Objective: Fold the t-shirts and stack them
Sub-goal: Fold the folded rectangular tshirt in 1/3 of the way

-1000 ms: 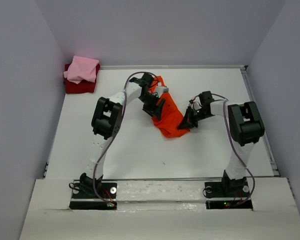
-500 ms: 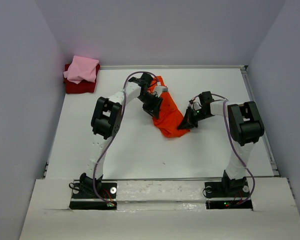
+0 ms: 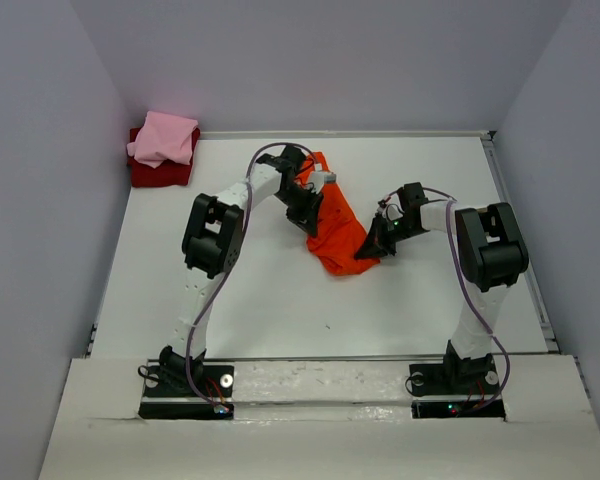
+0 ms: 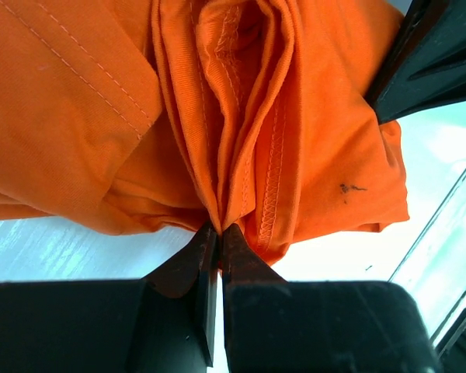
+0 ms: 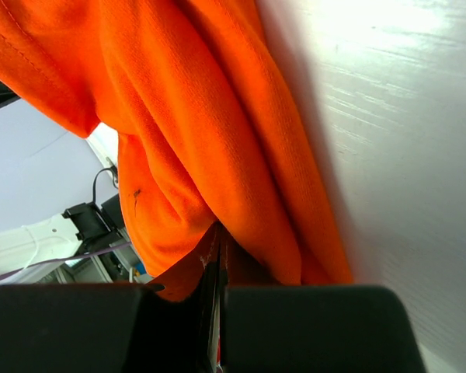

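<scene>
The bright orange-red t-shirt (image 3: 342, 238) lies bunched in a long strip on the white table, mid-back. My left gripper (image 3: 310, 222) is at its left edge, shut on a gathered fold of the cloth (image 4: 295, 116), jaws pinched together (image 4: 219, 227). My right gripper (image 3: 372, 248) is at the shirt's right near corner, shut on the orange cloth (image 5: 202, 116) at its tips (image 5: 220, 233). A light pink t-shirt (image 3: 165, 138) lies folded on top of a dark red t-shirt (image 3: 160, 174) in the far left corner.
Grey walls close in the white table (image 3: 240, 290) on three sides. A thin raised rim (image 3: 521, 250) runs along the right edge. The right arm's black finger (image 4: 435, 54) shows at the top right of the left wrist view.
My left gripper has closed from wide open onto the fold of the orange-red t-shirt. The right gripper and the shirt have barely moved.
</scene>
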`<state>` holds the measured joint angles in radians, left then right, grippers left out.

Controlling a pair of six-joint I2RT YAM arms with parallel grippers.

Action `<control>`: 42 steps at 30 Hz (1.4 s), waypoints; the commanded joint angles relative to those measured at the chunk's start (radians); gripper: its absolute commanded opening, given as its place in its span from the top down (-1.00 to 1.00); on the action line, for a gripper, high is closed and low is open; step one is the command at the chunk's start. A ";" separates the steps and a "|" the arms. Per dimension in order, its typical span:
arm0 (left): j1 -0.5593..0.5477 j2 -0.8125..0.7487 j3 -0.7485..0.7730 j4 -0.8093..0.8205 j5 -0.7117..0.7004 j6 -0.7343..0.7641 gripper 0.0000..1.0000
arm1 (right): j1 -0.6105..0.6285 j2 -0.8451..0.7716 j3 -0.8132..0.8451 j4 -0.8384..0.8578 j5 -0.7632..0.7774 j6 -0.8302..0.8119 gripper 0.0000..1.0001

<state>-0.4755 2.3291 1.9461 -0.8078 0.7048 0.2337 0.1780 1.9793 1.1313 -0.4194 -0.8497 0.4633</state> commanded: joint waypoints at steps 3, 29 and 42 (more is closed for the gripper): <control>0.006 -0.074 0.109 -0.008 0.030 -0.028 0.76 | 0.008 -0.004 0.008 -0.015 0.000 -0.017 1.00; 0.021 -0.024 0.200 0.025 0.001 -0.033 0.69 | 0.008 -0.083 0.013 -0.022 0.037 -0.011 0.66; 0.025 0.058 0.244 0.019 0.039 -0.030 0.63 | 0.008 -0.177 0.062 -0.064 0.052 0.004 -0.15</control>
<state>-0.4561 2.3978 2.1281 -0.7822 0.7071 0.2008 0.1783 1.8591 1.1389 -0.4603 -0.8028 0.4637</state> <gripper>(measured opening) 0.179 0.577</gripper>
